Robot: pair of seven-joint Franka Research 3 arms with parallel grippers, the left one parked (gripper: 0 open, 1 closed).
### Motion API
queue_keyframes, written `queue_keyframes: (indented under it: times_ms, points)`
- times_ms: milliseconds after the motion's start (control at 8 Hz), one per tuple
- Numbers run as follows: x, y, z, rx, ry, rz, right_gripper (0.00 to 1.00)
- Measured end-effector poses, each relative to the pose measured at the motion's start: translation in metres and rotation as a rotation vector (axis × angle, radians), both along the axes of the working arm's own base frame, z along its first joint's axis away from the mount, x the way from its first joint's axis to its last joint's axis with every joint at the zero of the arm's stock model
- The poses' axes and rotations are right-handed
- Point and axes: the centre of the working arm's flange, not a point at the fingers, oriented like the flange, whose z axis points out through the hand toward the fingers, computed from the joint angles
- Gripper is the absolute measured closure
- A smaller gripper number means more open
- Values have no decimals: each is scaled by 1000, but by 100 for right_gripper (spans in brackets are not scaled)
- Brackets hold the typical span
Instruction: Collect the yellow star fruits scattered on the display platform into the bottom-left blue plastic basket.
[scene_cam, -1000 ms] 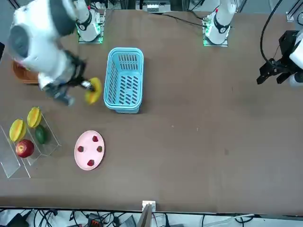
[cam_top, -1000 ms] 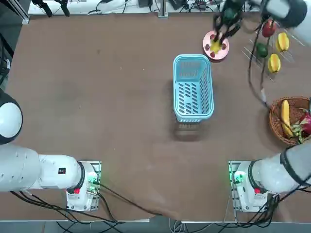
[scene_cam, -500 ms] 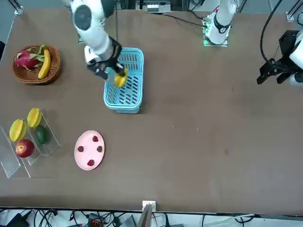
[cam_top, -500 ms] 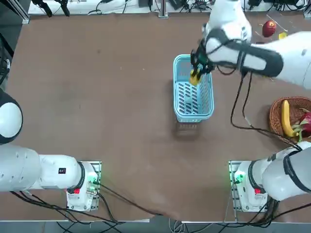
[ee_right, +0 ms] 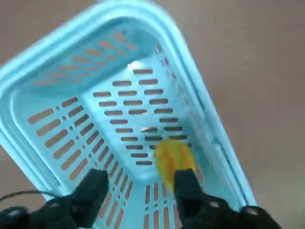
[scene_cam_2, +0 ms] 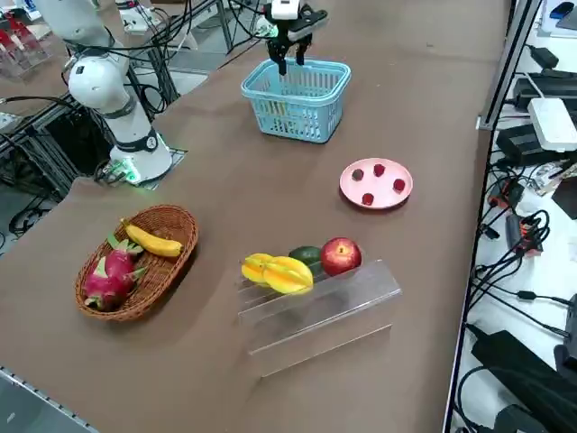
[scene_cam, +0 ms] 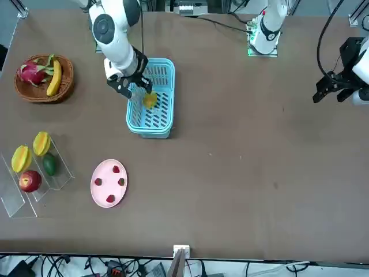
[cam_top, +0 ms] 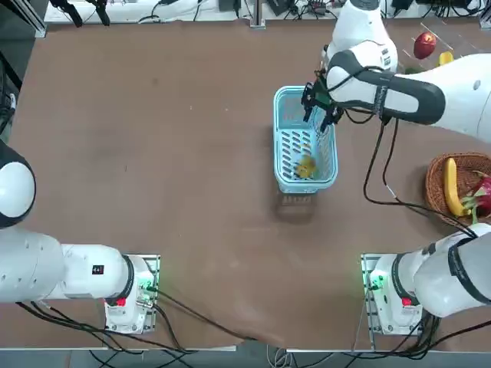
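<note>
Hanging over the blue plastic basket point(cam_top: 305, 150) at upper middle, the right gripper point(cam_top: 320, 112) is open and empty. One star fruit point(cam_top: 306, 166) sits inside.

I see the right gripper point(cam_top: 321, 107) swing from the plate to above the basket point(cam_top: 331, 165) (fingers now apart); its star fruit point(cam_top: 305, 166) lies inside.

— Right arm point(cam_top: 399, 92): glossy white rounded shells, dark grey bands at the joints. Black cable point(cam_top: 377, 165) looped loose beside it.

— And the base point(cam_top: 391, 295)?

— Metal plate bolted to the surface point(cam_top: 153, 153), green light glowing, red mark below, black wires trailing off the edge.

— Gripper point(ee_right: 138, 191)?

— Black all over, two stubby matte fingers point(ee_right: 93, 188) with squared tips.
</note>
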Motion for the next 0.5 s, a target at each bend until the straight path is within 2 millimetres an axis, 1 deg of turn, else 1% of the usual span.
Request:
queue_keyframes:
  times_ms: [125, 250, 375, 500]
  points:
    - [15, -17, 19, -25, -22, -6, 0]
    - [38, -50, 43, -64, -36, -6, 0]
    - [65, -103, 64, -87, -40, 8, 0]
    - [91, -173, 75, -95, -52, 36, 0]
